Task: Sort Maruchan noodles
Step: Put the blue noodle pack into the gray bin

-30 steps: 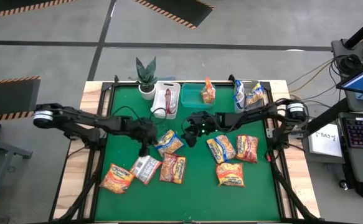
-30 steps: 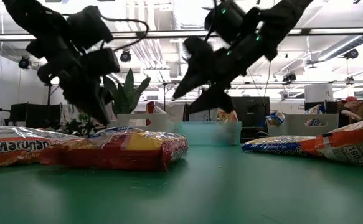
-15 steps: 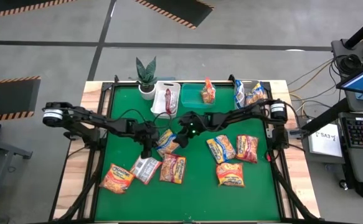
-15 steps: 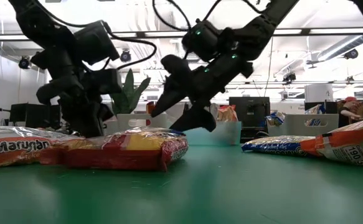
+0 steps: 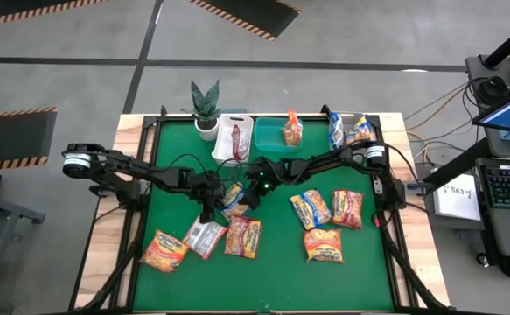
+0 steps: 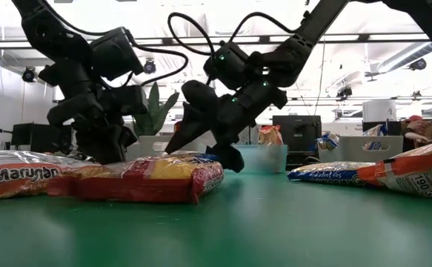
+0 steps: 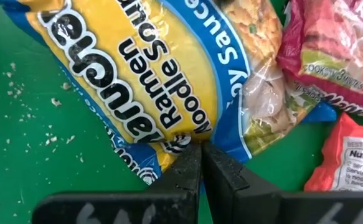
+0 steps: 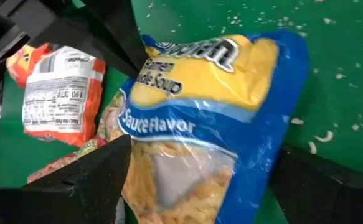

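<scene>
Green table: left gripper pinched together on blue noodle packet edge, right gripper spread astride it.

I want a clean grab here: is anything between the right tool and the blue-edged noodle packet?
Nothing visible. The open right tool straddles the blue-edged packet; the shut left tool presses the packet's far edge.

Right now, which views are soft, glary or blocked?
Low view: foreground Maruchan packet blurred, ceiling lights blown out. Right wrist view: blue-edged packet slightly soft with plastic glare, own dark fingers blocking the corners. Left wrist view: print on that packet sharp.
</scene>
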`<action>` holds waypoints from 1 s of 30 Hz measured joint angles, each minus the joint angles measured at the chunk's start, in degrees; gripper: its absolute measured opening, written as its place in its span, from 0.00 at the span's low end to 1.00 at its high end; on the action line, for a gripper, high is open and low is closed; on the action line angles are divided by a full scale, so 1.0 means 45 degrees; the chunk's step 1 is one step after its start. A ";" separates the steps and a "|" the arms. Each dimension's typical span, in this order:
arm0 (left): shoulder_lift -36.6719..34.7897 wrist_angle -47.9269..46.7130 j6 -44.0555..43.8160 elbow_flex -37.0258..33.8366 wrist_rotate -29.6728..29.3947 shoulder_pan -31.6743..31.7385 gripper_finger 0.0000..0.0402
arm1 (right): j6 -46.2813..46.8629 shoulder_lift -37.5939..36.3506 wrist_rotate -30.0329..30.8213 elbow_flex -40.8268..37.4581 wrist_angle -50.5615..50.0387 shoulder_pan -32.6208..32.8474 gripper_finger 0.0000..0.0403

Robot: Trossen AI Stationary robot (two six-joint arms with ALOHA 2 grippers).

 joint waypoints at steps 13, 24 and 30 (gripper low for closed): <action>-0.0014 0.0231 0.0000 0.0000 0.0000 0.0000 0.00 | -0.0285 0.0014 -0.0716 0.0009 0.0583 0.0015 0.81; -0.0014 0.0470 -0.0039 0.0000 0.0000 0.0000 0.00 | -0.0432 0.0044 -0.0665 0.0009 0.0801 0.0029 0.65; -0.0014 0.0576 -0.0102 0.0000 -0.0005 0.0000 0.00 | -0.0623 0.0044 -0.0716 0.0009 0.0828 0.0034 0.46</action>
